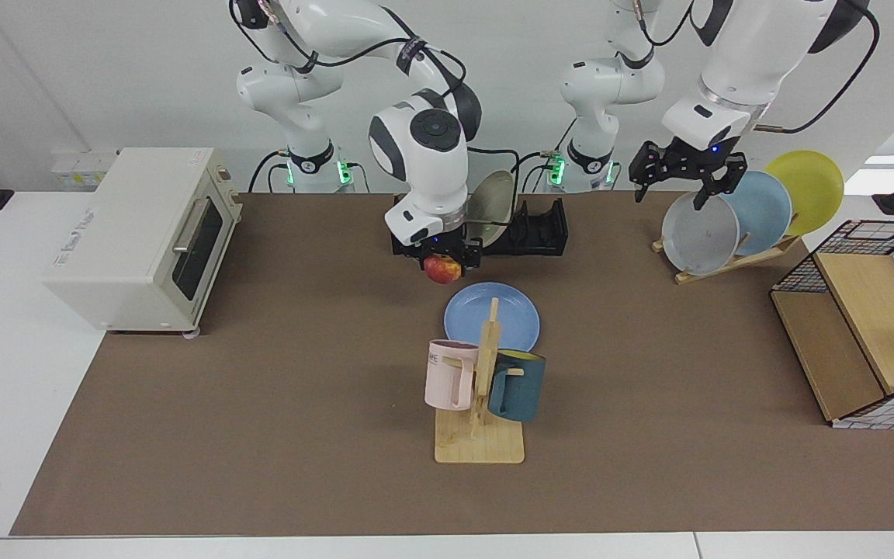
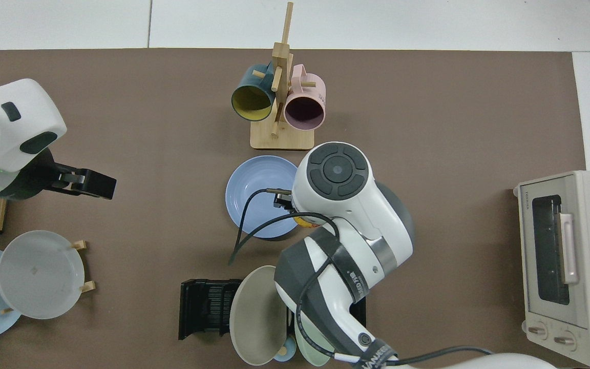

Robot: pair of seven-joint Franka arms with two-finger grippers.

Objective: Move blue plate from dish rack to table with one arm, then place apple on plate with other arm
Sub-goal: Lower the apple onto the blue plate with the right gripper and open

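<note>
The blue plate [image 1: 466, 314] [image 2: 254, 189] lies flat on the brown table [image 1: 261, 388], just in front of the black dish rack [image 1: 540, 229] [image 2: 205, 307]. My right gripper [image 1: 444, 264] is shut on the red and yellow apple [image 1: 444, 269] and hangs above the plate's oven-side edge. In the top view the right arm covers that edge, and only a sliver of the apple [image 2: 308, 221] shows. My left gripper [image 1: 672, 190] [image 2: 95, 184] is open and holds nothing, raised beside the wooden plate rack.
A beige plate [image 1: 493, 198] and a green plate [image 2: 315, 348] stand in the dish rack. A mug tree [image 1: 482, 388] with two mugs stands in front of the blue plate. A toaster oven [image 1: 140, 233], a wooden rack of plates [image 1: 726, 225] and a wire-sided box [image 1: 866, 326] sit at the sides.
</note>
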